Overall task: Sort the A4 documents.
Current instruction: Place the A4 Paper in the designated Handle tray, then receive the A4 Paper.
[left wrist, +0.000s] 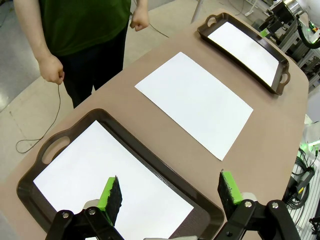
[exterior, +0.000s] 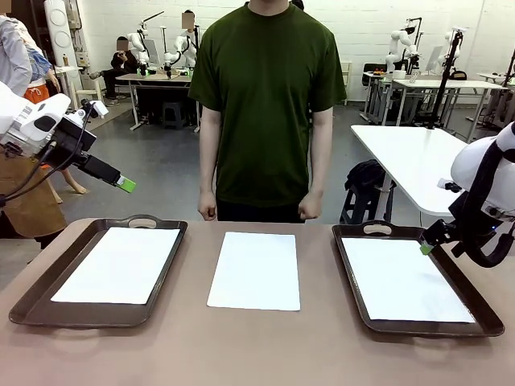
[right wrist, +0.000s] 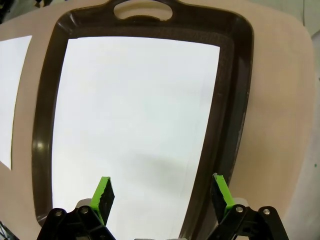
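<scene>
Three A4 documents show as plain white sheets. One lies in the left dark brown tray. Another lies bare on the table's middle. The third lies in the right tray. My left gripper hangs open, raised over the table's left edge; in its wrist view the left gripper is above the left tray's sheet. My right gripper is open over the right tray's far right rim, and the right gripper holds nothing above its sheet.
A person in a green shirt stands at the far edge, fists closed at the sides and off the table. Brown table surface runs between and in front of the trays. A white table stands behind to the right.
</scene>
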Tool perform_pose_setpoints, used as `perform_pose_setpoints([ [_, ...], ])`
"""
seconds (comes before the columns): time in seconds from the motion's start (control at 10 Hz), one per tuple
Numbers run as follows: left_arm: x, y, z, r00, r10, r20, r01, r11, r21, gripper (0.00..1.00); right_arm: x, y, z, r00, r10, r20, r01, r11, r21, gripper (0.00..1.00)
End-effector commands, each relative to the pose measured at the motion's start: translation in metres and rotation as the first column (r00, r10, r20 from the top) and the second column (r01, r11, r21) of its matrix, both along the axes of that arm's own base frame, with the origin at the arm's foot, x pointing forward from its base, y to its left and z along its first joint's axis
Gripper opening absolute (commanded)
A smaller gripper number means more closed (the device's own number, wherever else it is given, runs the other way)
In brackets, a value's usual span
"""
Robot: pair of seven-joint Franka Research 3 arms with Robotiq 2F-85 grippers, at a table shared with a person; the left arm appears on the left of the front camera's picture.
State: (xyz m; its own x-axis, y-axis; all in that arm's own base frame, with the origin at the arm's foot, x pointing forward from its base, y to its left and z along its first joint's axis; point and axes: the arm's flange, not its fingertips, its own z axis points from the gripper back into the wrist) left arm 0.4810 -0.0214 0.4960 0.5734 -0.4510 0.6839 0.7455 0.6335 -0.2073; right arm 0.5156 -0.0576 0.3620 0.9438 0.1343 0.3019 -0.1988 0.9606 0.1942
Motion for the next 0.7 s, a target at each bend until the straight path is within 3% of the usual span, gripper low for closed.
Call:
perform_pose_setpoints([
  [0.0, 0.0001, 0.0000, 0.0003, 1.000, 0.006, 0.007, -0.006, 1.000, 0.005, 1.00, 0.0006, -0.0009, -0.0015, 1.000, 0.003, -0.001, -0.003, 1.000, -0.001, 1.00],
  [0.6, 0.0001, 0.0000, 0.0003, 1.000, 0.006, 0.007, -0.006, 1.000, 0.005, 1.00, 0.0006, -0.0009, -0.0015, 1.000, 0.003, -0.001, -0.003, 1.000, -0.001, 1.00],
])
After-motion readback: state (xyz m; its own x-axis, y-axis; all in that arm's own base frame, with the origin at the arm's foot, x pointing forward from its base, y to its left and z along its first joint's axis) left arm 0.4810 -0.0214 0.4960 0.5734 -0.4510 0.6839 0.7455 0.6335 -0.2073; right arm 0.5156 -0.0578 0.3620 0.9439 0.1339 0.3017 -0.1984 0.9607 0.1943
